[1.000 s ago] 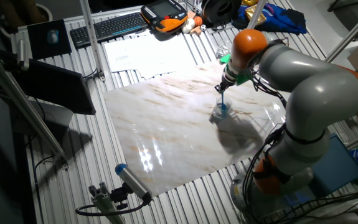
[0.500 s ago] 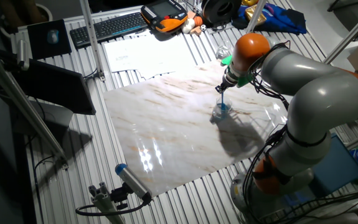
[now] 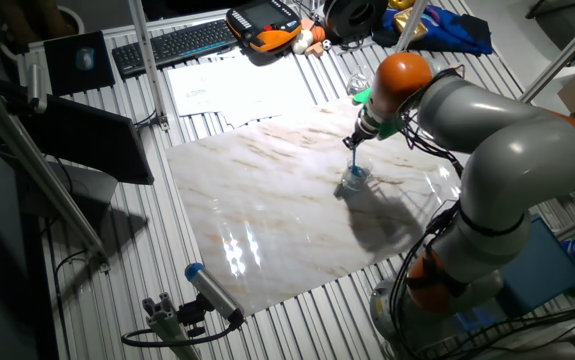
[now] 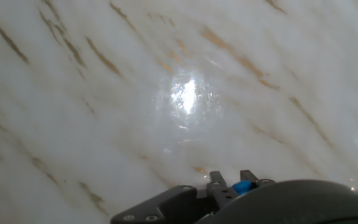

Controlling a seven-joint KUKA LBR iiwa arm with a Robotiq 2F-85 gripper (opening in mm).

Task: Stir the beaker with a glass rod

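The beaker (image 3: pixel 355 178), a small clear glass cup with a bluish base, stands on the white marble slab (image 3: pixel 267 210) right of its middle. My gripper (image 3: pixel 359 141) is just above it, shut on the glass rod (image 3: pixel 355 158). The thin blue stick points down, with its lower end in the beaker. In the hand view the gripper (image 4: pixel 233 185) shows at the bottom edge, its fingers (image 4: pixel 215 182) closed on a blue piece of the rod (image 4: pixel 244 186). The beaker does not show there, only marble and glare.
A grey-white tube with a blue cap (image 3: pixel 213 291) lies off the slab's front left corner beside a clamp (image 3: pixel 167 318). Papers (image 3: pixel 217 85), a keyboard (image 3: pixel 182 42) and an orange pendant (image 3: pixel 264 25) lie behind the slab. The robot's base (image 3: pixel 447 280) stands at the right.
The wrist has barely moved, and the rod's lower end is still inside the beaker. The beaker stays in place.
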